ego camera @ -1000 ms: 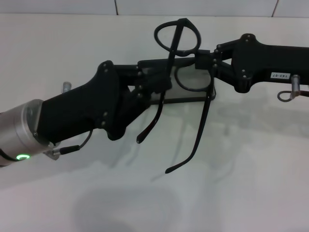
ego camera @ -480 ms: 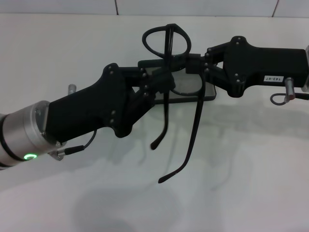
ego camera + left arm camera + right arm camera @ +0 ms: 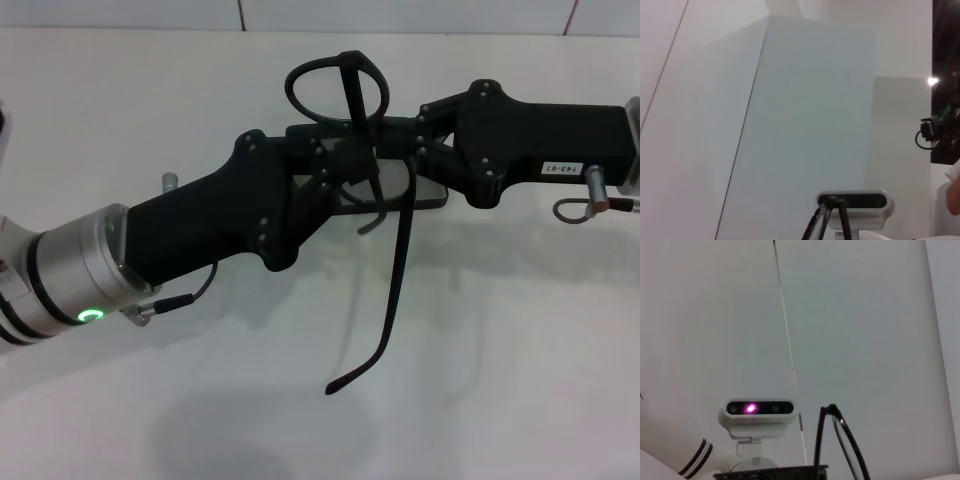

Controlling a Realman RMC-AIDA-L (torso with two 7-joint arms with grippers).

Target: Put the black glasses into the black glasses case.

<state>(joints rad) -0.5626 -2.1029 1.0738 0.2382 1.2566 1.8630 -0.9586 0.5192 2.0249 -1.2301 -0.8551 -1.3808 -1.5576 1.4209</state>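
Fingers of both grippers meet at the black glasses (image 3: 345, 90), which are held up off the white table (image 3: 500, 380) towards its far side. The left gripper (image 3: 352, 172) is closed on one temple arm, coming in from the near left. The right gripper (image 3: 400, 135) is closed on the frame from the right side. One lens ring stands upright above the fingers. The other temple arm hangs down and curves towards the near side, its tip free in the air; the held one is a short curl below the left gripper. The black glasses case (image 3: 425, 192) lies on the table directly beneath the two grippers, mostly hidden by them; whether it is open cannot be told.
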